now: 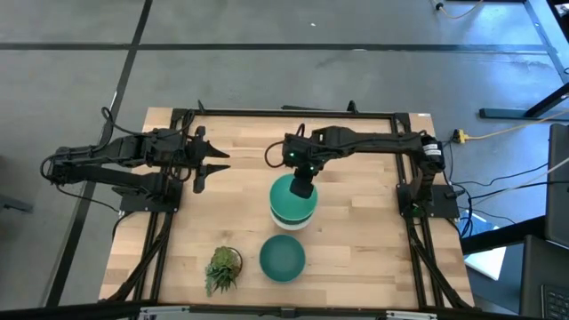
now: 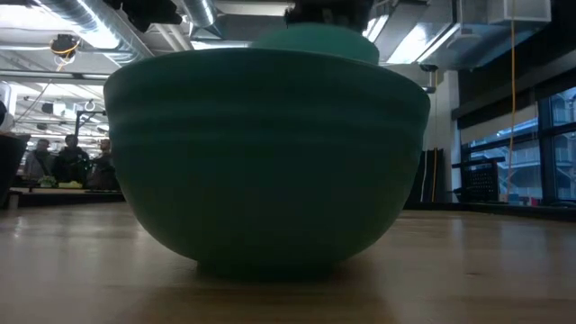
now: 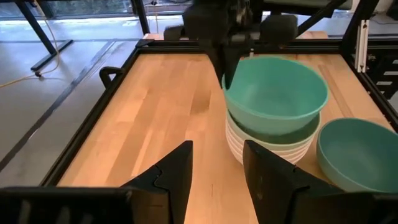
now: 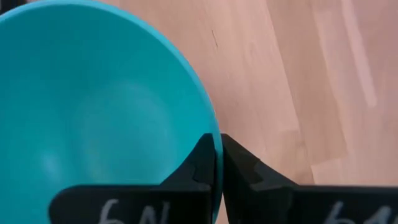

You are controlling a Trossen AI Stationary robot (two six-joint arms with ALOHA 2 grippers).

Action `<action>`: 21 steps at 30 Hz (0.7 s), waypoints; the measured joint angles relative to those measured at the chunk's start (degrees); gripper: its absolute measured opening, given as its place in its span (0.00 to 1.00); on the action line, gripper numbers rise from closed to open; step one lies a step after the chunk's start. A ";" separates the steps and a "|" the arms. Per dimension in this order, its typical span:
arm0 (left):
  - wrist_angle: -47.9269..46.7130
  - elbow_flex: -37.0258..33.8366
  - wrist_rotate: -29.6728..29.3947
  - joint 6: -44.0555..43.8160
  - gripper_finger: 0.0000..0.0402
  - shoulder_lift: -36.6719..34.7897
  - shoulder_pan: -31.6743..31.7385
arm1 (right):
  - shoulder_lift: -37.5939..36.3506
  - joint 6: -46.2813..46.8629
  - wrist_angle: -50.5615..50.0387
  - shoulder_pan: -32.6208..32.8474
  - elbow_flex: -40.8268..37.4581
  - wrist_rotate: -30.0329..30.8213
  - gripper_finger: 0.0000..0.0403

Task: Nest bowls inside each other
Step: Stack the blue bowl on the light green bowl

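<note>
1 dark teal bowl [image 2: 270, 162] (alone)

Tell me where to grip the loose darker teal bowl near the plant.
Pinch the darker teal bowl's rim from above, one finger inside and one outside. It sits upright and open, its wall thin and smooth, too wide to span. The right gripper already holds the stack's top bowl that way.
</note>
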 joint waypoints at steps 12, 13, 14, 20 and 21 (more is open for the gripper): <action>0.00 0.00 0.09 0.02 0.34 0.00 0.00 | 0.00 1.31 4.18 -0.29 -4.01 -1.20 0.04; -0.02 0.00 0.09 0.02 0.34 0.00 0.00 | 0.00 1.29 4.50 -0.29 -4.01 -1.21 0.04; -0.04 0.00 0.09 0.02 0.34 0.00 0.00 | 0.00 1.28 4.90 -0.29 -4.01 -1.22 0.04; -1.82 0.00 0.09 0.02 0.34 0.00 0.00 | 0.00 2.10 5.40 -0.33 -4.01 -5.14 0.10; -2.12 0.00 0.09 0.02 0.34 0.00 0.00 | 0.00 2.62 5.34 -0.34 -4.01 -5.35 0.11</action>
